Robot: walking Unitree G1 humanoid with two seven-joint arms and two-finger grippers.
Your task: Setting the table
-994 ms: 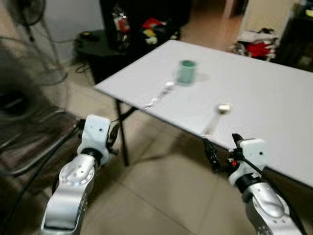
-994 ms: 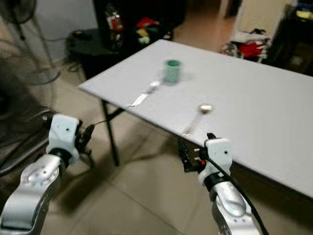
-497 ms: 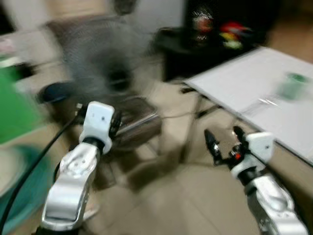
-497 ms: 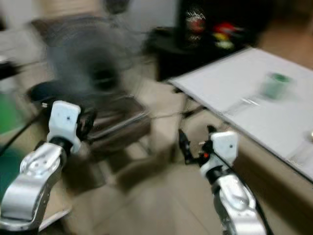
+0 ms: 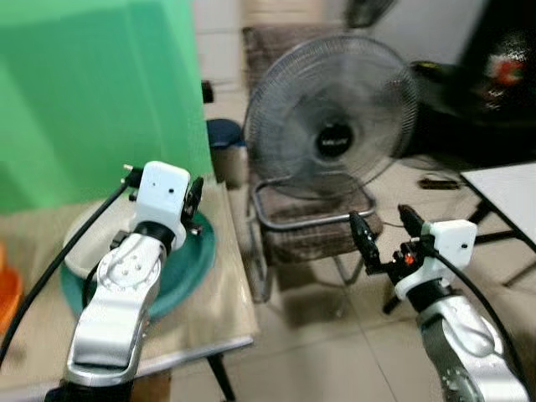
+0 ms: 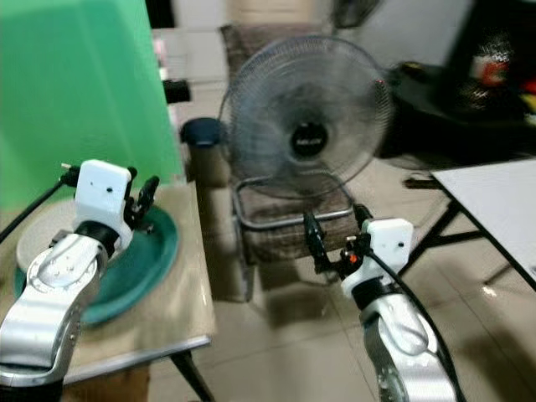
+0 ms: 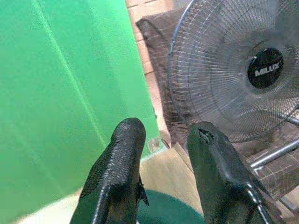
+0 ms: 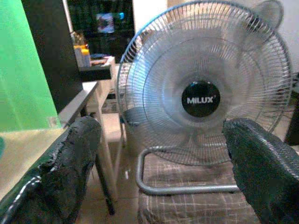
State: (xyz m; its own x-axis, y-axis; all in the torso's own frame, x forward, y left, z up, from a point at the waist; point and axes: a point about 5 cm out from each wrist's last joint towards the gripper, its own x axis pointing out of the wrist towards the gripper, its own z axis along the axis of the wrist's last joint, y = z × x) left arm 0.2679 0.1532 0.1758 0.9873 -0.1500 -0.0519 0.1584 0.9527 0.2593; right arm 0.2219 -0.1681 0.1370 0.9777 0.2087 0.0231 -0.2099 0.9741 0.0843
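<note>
The left gripper (image 5: 194,203) is hovering empty over a teal plate (image 5: 191,261), its two black fingers (image 7: 122,154) slightly parted and pointing forward toward a green panel (image 5: 100,92). The plate is lying flat just below the fingers on a beige side table (image 5: 219,314), with a paler round dish (image 6: 35,232) resting on it beside the wrist. An orange object (image 5: 8,297) is sitting at the table's edge on the robot's far left, too cropped to identify.

The right gripper (image 5: 383,234) is hanging in open air over the tiled floor (image 5: 335,352), holding nothing, its fingers (image 8: 77,158) spread wide and aimed at a standing fan (image 5: 333,126). The fan is facing the robot, directly ahead of this gripper, with a plaid-cushioned chair (image 5: 314,230) behind and beneath it.

The corner of a white table (image 6: 494,197) is lying to the right of the right gripper, well apart.

The right wrist view is showing a label reading MILUX at the fan's hub (image 8: 201,99), and dark shelving (image 8: 96,37) beyond. The left wrist view is showing the plate's rim (image 7: 168,207) between the fingertips.
</note>
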